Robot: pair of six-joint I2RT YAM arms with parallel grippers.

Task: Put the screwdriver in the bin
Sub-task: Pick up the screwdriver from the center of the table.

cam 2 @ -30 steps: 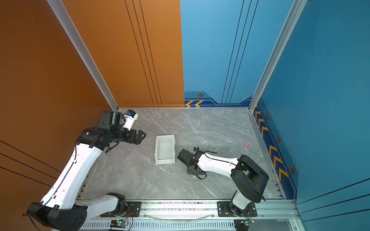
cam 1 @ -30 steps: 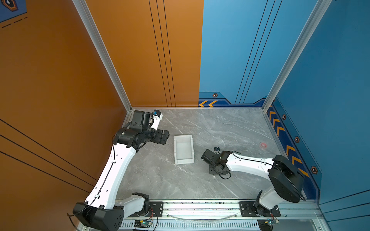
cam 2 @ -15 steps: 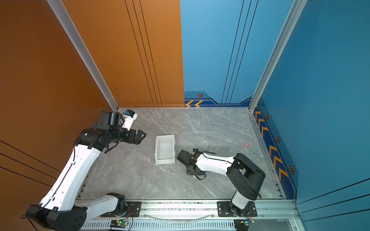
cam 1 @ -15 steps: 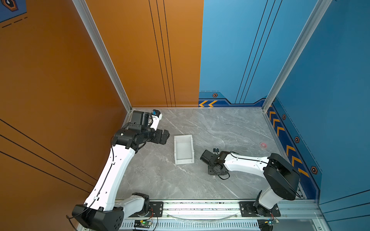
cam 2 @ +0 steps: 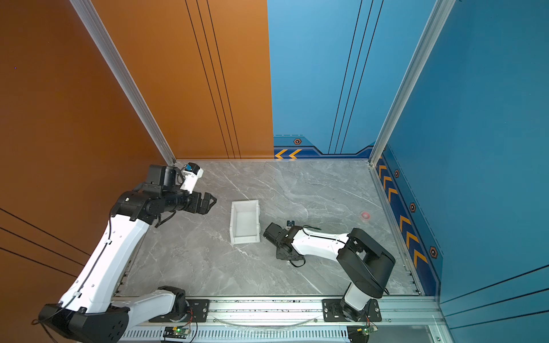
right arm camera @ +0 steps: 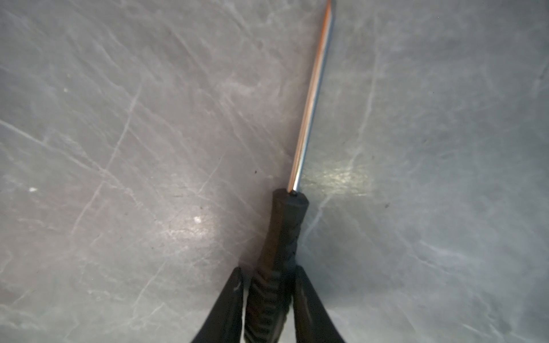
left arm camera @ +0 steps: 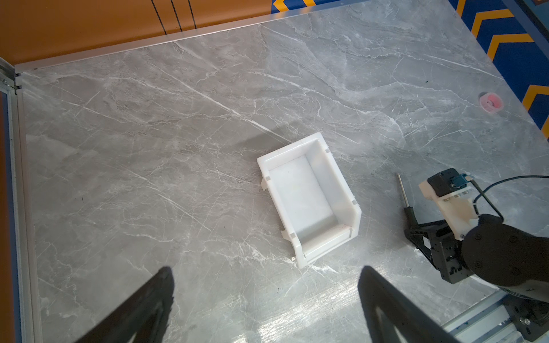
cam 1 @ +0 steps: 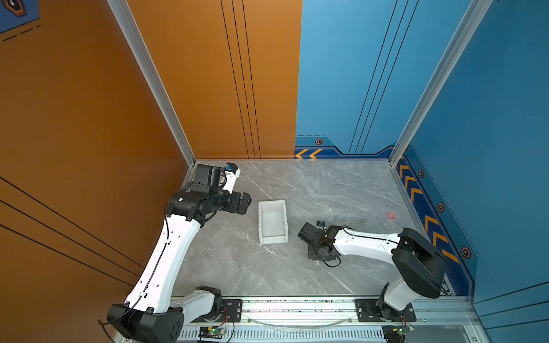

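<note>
Marble tabletop [left arm camera: 148,148]: screwdriver [right arm camera: 285,231] (shaft rearward) parallels bin [left arm camera: 337,190].

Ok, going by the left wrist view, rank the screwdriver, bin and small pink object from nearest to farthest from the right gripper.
1. screwdriver: handle between the jaws of the right gripper.
2. bin: mid-table, on the gripper's left.
3. small pink object: far off, on its right.

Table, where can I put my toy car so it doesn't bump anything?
Bare table lies between the bin and the back wall, and between the bin and the front rail. Crowded beside the bin: the right gripper holds the screwdriver there.
</note>
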